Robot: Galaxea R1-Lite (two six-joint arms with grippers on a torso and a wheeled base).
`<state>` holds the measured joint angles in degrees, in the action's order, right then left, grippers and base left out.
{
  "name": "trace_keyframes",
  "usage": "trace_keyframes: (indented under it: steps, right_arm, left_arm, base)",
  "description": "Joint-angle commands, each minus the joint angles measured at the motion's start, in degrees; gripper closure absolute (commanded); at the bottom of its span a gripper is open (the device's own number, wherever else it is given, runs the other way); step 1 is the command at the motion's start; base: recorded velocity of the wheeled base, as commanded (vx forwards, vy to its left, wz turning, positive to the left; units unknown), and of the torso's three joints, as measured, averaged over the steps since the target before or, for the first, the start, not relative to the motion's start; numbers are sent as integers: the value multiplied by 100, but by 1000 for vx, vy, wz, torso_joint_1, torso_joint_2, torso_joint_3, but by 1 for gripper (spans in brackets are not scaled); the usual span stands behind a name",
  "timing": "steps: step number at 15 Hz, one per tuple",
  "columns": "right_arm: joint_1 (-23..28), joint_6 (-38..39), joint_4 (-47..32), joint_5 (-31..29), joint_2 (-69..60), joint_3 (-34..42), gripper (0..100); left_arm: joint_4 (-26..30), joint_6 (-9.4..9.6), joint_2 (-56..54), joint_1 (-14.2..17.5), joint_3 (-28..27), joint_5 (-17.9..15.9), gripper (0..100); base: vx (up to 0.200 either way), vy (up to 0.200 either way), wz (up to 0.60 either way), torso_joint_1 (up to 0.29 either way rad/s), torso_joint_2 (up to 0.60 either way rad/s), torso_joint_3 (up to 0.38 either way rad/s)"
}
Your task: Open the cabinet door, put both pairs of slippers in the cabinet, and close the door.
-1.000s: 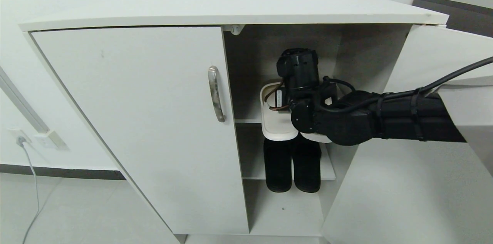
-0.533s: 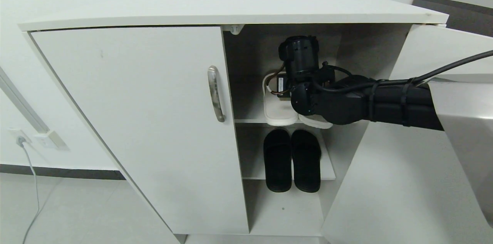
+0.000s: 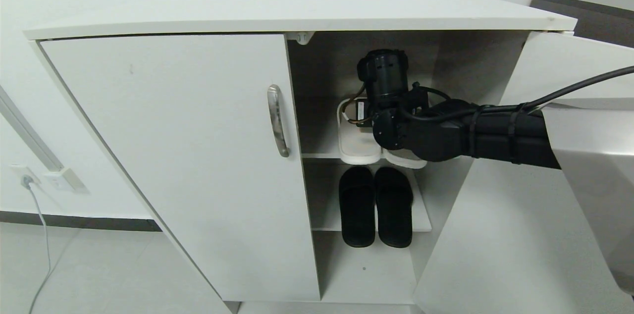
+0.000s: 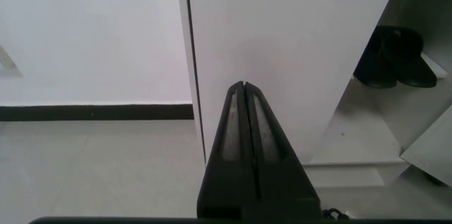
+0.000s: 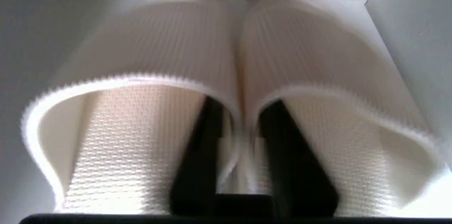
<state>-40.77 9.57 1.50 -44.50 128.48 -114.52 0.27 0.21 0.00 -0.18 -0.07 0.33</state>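
The white slippers (image 3: 357, 148) (image 5: 169, 61) lie side by side on the cabinet's upper shelf (image 3: 318, 155), heels at its front edge. My right gripper (image 5: 241, 121) reaches into the open right half of the cabinet (image 3: 297, 12) and is opening around the slippers' two touching inner straps, one finger inside each slipper. The black slippers (image 3: 375, 205) (image 4: 395, 58) sit paired on the shelf below. My left gripper (image 4: 244, 90) is shut and holds nothing, low down in front of the closed left door (image 3: 173, 155).
The right door (image 3: 559, 71) stands swung open to the right, behind my right arm. The left door has a metal handle (image 3: 277, 121). A wall socket with a cable (image 3: 25, 178) is at the far left above the bare floor.
My right arm lifted the white slippers from in front of the black pair up and into the cabinet, then settled them slightly lower onto the upper shelf. The left gripper's earlier state is not shown.
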Motion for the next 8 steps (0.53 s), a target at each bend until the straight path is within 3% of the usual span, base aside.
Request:
trace_keyframes:
  steps: [1,8]
  right_arm:
    - [-2,1,-1,2,2,26,0]
    - [-344,80,43,-50,-903,1213,0]
  left_arm:
    - [0,-3,0,1,-1,11,100]
    - [0,-21,0,1,-1,11,100]
  base:
    - [0,0,0,0,0,0]
    - [0,0,0,0,0,0]
